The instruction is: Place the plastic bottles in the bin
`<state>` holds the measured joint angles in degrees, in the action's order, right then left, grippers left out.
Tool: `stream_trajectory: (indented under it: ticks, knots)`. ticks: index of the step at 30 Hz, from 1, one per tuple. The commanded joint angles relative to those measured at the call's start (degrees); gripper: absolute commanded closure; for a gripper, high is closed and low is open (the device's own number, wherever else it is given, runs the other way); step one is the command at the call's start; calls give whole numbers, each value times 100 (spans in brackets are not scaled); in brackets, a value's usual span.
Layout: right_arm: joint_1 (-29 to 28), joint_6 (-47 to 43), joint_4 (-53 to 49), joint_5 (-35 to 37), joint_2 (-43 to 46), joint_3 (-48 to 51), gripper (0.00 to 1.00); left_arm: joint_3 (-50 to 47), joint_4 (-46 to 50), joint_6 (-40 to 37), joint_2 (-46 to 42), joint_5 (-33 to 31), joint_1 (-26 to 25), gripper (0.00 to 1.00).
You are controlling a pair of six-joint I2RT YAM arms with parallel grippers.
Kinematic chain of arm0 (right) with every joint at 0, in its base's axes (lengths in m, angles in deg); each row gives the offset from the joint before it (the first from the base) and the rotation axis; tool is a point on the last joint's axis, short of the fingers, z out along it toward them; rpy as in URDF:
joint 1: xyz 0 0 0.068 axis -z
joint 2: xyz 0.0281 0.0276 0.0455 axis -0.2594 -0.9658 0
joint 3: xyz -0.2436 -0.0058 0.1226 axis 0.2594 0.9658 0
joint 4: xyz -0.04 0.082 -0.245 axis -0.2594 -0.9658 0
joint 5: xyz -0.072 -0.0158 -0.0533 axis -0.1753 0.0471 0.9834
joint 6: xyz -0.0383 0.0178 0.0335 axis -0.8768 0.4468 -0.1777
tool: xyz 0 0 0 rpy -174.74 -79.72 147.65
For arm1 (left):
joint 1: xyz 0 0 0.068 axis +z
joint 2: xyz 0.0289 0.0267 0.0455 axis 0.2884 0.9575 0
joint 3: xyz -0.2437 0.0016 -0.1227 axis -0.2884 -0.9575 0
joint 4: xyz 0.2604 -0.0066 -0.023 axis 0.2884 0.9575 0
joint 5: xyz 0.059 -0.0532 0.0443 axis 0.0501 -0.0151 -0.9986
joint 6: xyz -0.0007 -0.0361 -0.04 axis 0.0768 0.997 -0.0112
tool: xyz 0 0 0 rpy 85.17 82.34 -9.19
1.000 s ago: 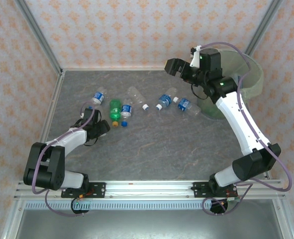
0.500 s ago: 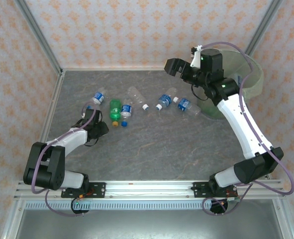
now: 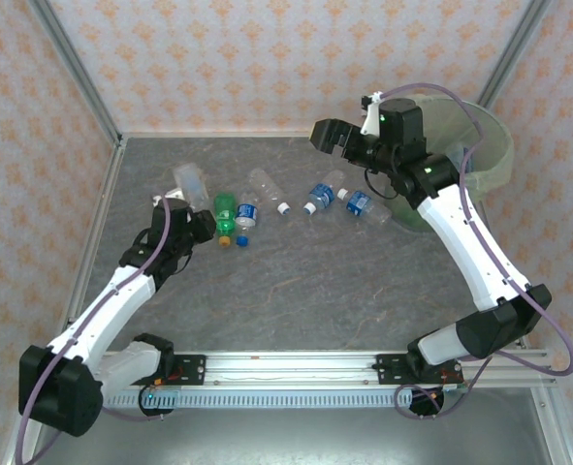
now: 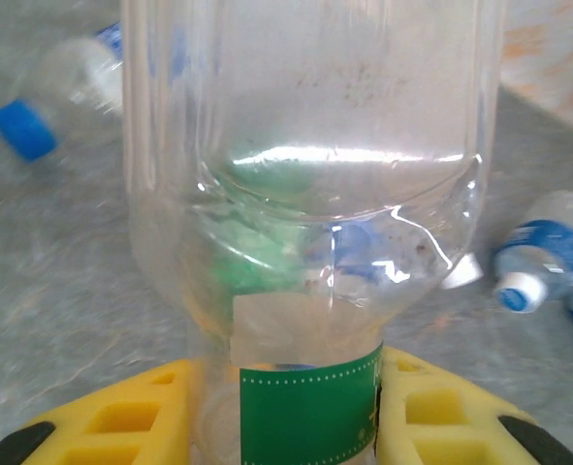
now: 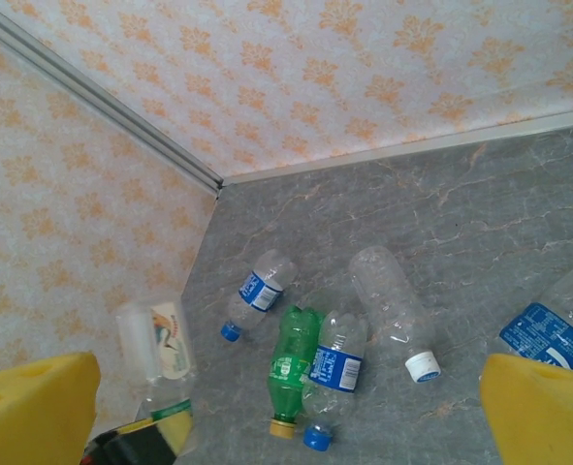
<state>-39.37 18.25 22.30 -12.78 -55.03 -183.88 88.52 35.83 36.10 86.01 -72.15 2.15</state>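
My left gripper [image 4: 296,421] is shut on a clear bottle [image 4: 305,194] with a green band, its yellow fingers [image 4: 121,417] pressing both sides. From above, that bottle [image 3: 187,180] is held off the table at the left. A green bottle [image 3: 225,211], a blue-labelled bottle [image 3: 246,215], a clear white-capped one [image 3: 265,186] and two more blue-labelled ones [image 3: 320,196] [image 3: 362,205] lie on the table. My right gripper [image 3: 325,134] hangs open and empty high above them, left of the pale-green bin [image 3: 490,145].
The grey table [image 3: 305,281] is walled by patterned panels on three sides. In the right wrist view a blue-capped bottle [image 5: 257,291] lies near the left wall, beside the green bottle [image 5: 294,363]. The bin stands in the back right corner behind my right arm.
My left arm has risen from the table, carrying the clear bottle up. My right gripper has shifted a little to the left, staying open.
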Motion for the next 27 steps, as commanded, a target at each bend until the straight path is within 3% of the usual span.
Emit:
stream_trajectory:
  ticks: [1, 8, 14, 27]
  knots:
    - [-4, -13, 245, 183, 177, 1, 0, 425, -157, -207, -102, -42, -351, 77]
    - [25, 152, 620, -30, 336, 247, 0, 1230, -670, -444, 290, 41, -1469, 77]
    - [25, 278, 678, -482, 302, 257, 11, 1894, -906, -630, 904, 193, -2166, 77]
    - [1, 316, 591, -1241, 196, 344, 13, 2665, -980, -916, 1710, 419, -2839, 77]
